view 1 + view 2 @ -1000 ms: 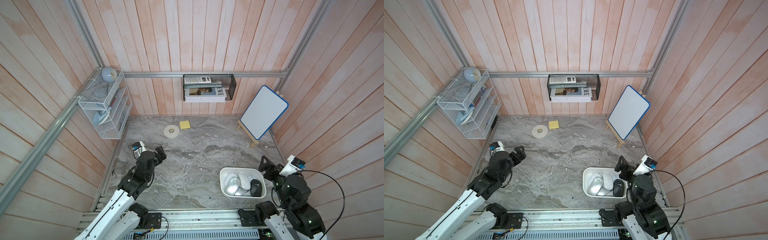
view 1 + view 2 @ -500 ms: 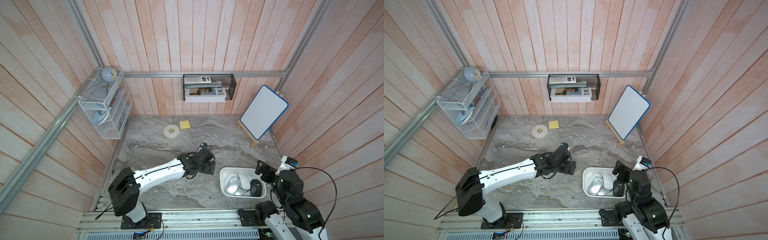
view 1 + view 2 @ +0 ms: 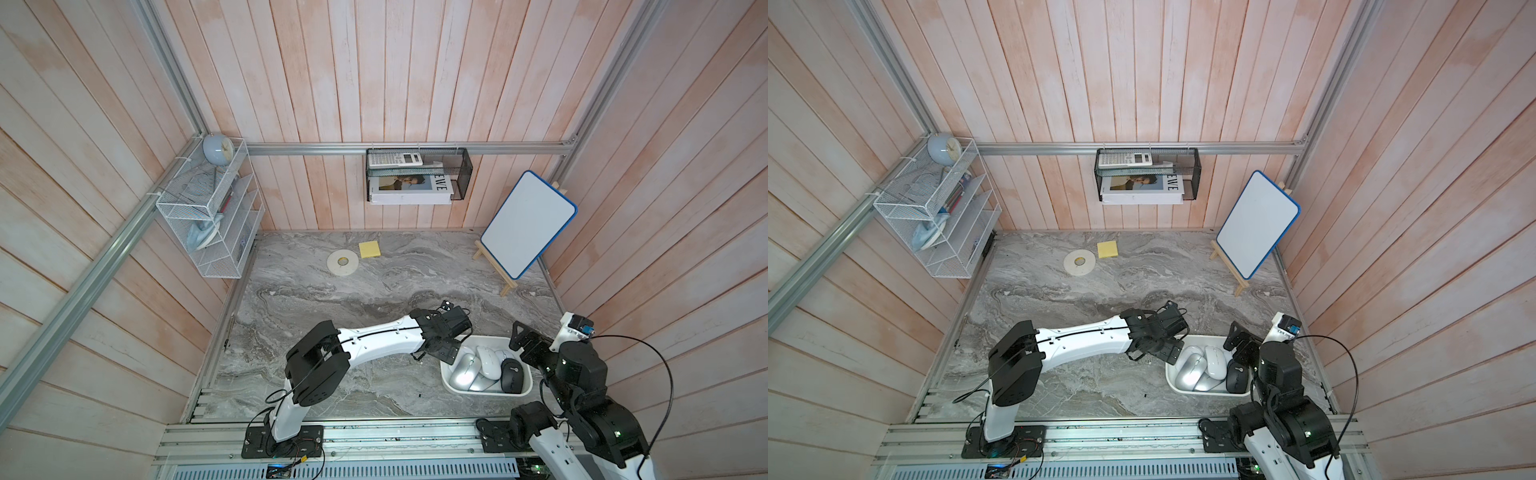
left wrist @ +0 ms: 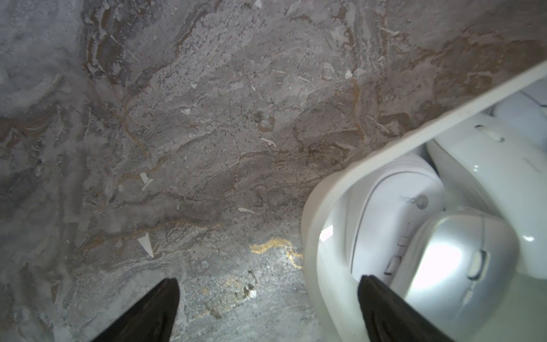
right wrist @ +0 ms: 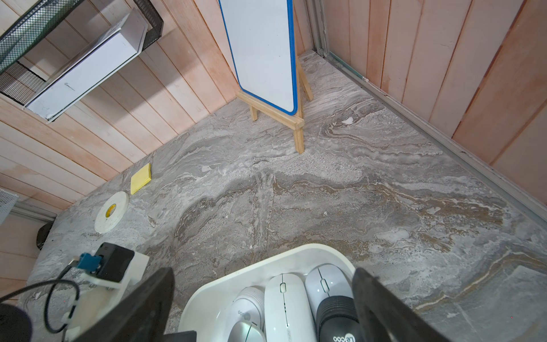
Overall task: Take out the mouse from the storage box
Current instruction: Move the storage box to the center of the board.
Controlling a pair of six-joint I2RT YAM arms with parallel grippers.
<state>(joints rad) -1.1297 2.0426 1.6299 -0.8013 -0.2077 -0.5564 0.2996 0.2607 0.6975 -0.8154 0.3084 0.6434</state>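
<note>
Left pincer (image 4: 268, 299), apart, straddles storage box (image 4: 384, 142) rim, likely to grip it. Right pincer (image 5: 263, 296) apart, at its opposite side.

storage box (image 3: 478, 392): white tub, upright, open, front-right | holds silver mouse (image 3: 462, 372), white mouse (image 3: 487, 360), black mouse (image 3: 512, 375), packed together

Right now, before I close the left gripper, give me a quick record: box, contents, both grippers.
storage box: white, lidless, on the marble table
contents: silver mouse, white mouse, black mouse on top; more partly hidden
left gripper: open, empty, astride the box's rim
right gripper: open, empty, at the box's opposite side
mouse removed: none
</note>
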